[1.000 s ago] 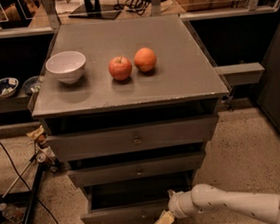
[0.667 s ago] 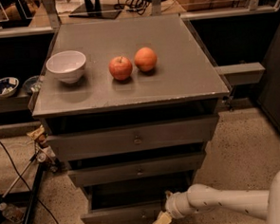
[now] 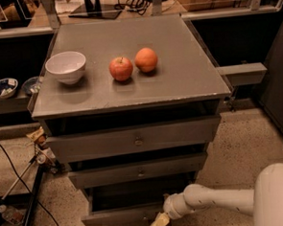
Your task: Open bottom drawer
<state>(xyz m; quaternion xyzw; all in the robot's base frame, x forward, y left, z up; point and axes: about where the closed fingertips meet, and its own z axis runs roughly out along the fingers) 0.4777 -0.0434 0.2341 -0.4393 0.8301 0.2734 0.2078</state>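
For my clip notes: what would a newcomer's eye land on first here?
The pale arm reaching in from the lower right, its gripper low at the bottom drawer, which stands partly pulled out. Then the cabinet top: a white bowl, a red apple and an orange beside it.

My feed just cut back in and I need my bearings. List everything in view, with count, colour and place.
cabinet: one, grey, centre of view
bowl: one, white, cabinet top, left
apple: one, red, cabinet top, middle
orange: one, orange, just right of the apple
top drawer: one, grey, under the cabinet top
middle drawer: one, grey, below the top drawer
bottom drawer: one, grey, lowest, pulled partly out
patterned bowl: one, blue and white, low shelf, far left
arm: one, white, lower right
gripper: one, yellowish, at the bottom drawer's front
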